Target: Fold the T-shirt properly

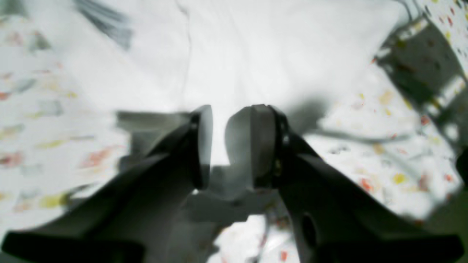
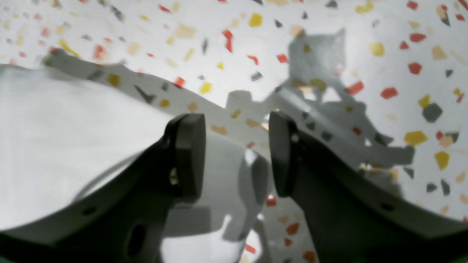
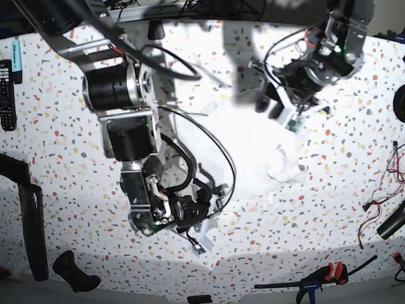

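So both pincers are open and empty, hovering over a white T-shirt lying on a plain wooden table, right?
Not quite: the table is white terrazzo speckled with red, yellow and grey chips, not plain wood, as the right wrist view shows. The rest holds: the left pincer and the right pincer are open and empty over the white T-shirt.

The T-shirt (image 3: pixel 253 149) lies crumpled on the speckled table (image 3: pixel 63 164) near the middle, bunched into folds toward 4 o'clock. The right gripper (image 3: pixel 212 215) sits at the cloth's 7 o'clock edge, its fingers part open and empty. The left gripper (image 3: pixel 269 107) hangs over the shirt's 1 o'clock part. A remote (image 3: pixel 6 95) lies at 9 o'clock, a clamp (image 3: pixel 323 277) at 5 o'clock.
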Robot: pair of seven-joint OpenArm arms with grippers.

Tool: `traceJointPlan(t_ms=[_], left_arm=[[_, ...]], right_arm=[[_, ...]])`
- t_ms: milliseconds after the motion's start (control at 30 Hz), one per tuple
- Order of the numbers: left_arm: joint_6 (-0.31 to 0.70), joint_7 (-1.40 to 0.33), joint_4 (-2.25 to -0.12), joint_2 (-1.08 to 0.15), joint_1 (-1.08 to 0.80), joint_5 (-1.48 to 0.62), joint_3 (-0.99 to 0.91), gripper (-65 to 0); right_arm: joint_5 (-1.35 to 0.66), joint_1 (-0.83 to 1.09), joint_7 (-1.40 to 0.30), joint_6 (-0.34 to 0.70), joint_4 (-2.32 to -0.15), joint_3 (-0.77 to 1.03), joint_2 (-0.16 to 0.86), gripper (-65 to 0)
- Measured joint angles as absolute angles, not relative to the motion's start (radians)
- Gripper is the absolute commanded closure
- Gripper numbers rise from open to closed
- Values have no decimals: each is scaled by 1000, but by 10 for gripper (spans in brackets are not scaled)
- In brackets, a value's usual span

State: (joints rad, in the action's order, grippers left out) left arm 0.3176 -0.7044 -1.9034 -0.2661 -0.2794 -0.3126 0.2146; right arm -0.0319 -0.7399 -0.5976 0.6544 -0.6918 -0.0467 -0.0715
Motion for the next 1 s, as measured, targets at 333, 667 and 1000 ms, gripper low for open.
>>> traceJointPlan(t_ms=[333,667,1000], left_arm=[[267,-688,-1694,-197,-189,-163,210,-175],[274,-664,-1611,-238,-121,-152,122,-175],[262,-695,-1602,-346,-80,-124,83,-175]], right_arm=[[-157,-728,-863,689,-688,-47,-58,-278],[-242,-561,-900,690,-878,-46,-30,-278],[-440,-268,-1128,693,-1312,-47,-31,-278]])
